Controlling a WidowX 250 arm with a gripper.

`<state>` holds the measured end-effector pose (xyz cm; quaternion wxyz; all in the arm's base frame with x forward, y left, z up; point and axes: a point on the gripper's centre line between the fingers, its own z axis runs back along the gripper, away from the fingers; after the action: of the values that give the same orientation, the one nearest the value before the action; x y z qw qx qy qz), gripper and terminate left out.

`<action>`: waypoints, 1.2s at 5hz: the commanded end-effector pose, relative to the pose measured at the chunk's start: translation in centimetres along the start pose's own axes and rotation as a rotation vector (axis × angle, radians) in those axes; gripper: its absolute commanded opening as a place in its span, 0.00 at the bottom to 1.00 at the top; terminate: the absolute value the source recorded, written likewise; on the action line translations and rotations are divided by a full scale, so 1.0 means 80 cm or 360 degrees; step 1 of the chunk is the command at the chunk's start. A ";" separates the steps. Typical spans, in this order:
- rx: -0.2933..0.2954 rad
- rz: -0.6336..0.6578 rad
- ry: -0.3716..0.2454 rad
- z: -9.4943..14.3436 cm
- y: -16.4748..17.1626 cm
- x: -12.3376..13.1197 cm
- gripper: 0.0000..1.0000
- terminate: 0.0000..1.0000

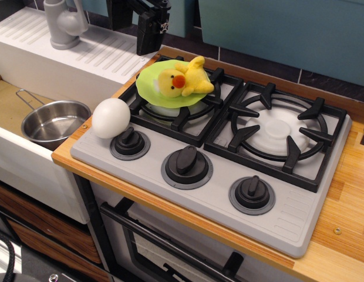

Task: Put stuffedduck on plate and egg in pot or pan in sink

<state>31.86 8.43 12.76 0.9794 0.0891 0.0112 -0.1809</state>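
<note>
The yellow stuffedduck (183, 80) lies on the lime-green plate (150, 88), which rests on the back-left burner grate. The white egg (111, 117) stands on the grey stove top at its front-left corner, next to the left knob. The steel pot (53, 122) with a wire handle sits empty in the sink (12, 103) at the left. My black gripper (134, 40) hangs at the top, above the drainboard's right end, behind and left of the plate. Its fingers look apart and it holds nothing.
A grey tap (63, 23) stands on the ribbed drainboard (100, 50). The stove has two black burner grates (279, 132) and three black knobs (186, 160). A wooden counter (346, 200) runs along the right, and an oven door handle (170, 247) shows below.
</note>
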 end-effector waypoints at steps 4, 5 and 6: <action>-0.0014 0.0520 -0.0265 -0.001 0.023 -0.054 1.00 0.00; -0.0038 0.0539 -0.0292 -0.012 0.027 -0.063 1.00 0.00; -0.0040 0.0560 -0.0292 -0.024 0.025 -0.065 1.00 0.00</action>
<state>26.83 12.49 9.54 0.9967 0.0460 -0.0650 -0.0128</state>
